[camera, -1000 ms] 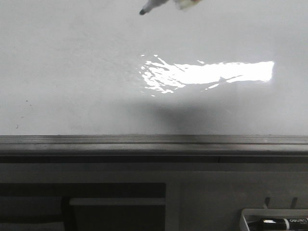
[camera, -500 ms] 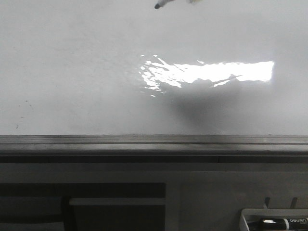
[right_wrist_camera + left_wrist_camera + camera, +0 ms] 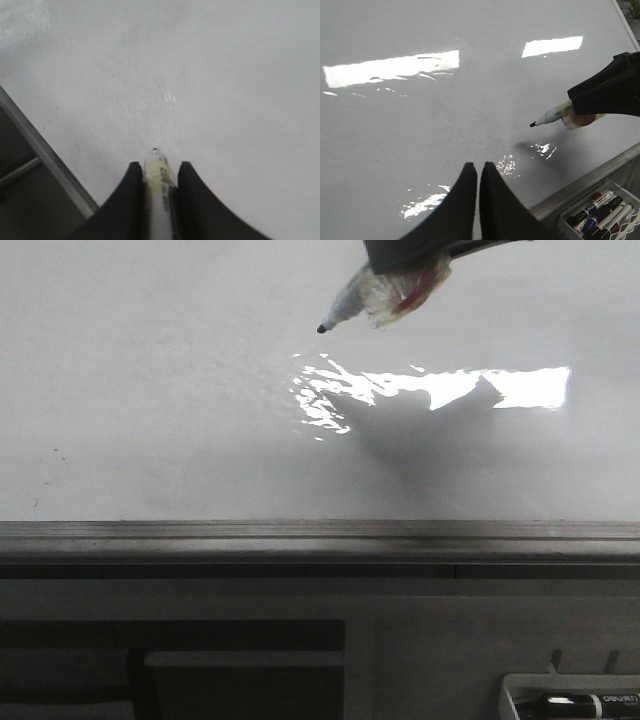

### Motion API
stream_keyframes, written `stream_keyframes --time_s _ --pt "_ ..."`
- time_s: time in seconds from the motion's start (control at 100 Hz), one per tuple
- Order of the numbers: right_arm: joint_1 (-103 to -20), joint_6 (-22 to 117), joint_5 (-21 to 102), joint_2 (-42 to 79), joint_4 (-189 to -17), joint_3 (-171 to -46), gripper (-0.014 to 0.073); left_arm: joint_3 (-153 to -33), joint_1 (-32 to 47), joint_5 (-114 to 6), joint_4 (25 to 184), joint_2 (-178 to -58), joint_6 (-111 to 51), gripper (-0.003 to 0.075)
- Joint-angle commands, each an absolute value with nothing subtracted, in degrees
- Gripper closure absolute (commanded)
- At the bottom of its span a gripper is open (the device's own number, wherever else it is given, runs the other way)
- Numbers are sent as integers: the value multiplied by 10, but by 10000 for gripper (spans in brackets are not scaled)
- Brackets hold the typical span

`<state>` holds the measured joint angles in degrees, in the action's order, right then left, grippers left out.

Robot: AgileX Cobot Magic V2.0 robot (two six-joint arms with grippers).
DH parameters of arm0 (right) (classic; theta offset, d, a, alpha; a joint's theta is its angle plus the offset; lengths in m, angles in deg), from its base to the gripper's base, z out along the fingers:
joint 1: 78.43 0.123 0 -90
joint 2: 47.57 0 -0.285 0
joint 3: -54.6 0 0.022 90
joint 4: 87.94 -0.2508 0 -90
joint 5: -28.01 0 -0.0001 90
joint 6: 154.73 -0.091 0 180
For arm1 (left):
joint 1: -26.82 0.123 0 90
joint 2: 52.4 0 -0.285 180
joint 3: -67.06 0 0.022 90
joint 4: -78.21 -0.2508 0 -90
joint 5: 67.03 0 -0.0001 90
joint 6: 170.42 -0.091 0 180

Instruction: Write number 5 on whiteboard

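A large glossy whiteboard (image 3: pixel 150 420) fills most of the front view, lying flat, with a bright patch of glare near its middle and a grey metal edge strip along its near side. No marker strokes show on its surface; the number 5 is not drawn. The right tool (image 3: pixel 159 172) pinches a marker (image 3: pixel 350 306) between its dark fingers, the black tip pointing down and hanging above the board, casting a shadow. The left tool (image 3: pixel 478 172) hovers over the board with its fingers pressed together, holding nothing. A tray of markers (image 3: pixel 600 212) sits just beyond the board's edge.
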<state>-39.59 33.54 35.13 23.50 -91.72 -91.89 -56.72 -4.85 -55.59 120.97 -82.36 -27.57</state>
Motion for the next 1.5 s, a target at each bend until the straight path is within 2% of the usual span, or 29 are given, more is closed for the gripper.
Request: stream_keyframes --time_s 0.0,0.45,1.13,1.49 --pt "-400 337 299 232 -906 -934 634 -584 -47 -591 1221 -829 -269 741" --pt "-450 337 285 239 -891 -934 634 -584 -47 -590 1221 -829 -269 741" --pt "-450 337 315 265 -891 -934 634 -584 -47 -590 1221 -829 -269 741" --pt "-446 337 382 265 -900 -933 634 -584 -47 -590 1221 -829 -269 741"
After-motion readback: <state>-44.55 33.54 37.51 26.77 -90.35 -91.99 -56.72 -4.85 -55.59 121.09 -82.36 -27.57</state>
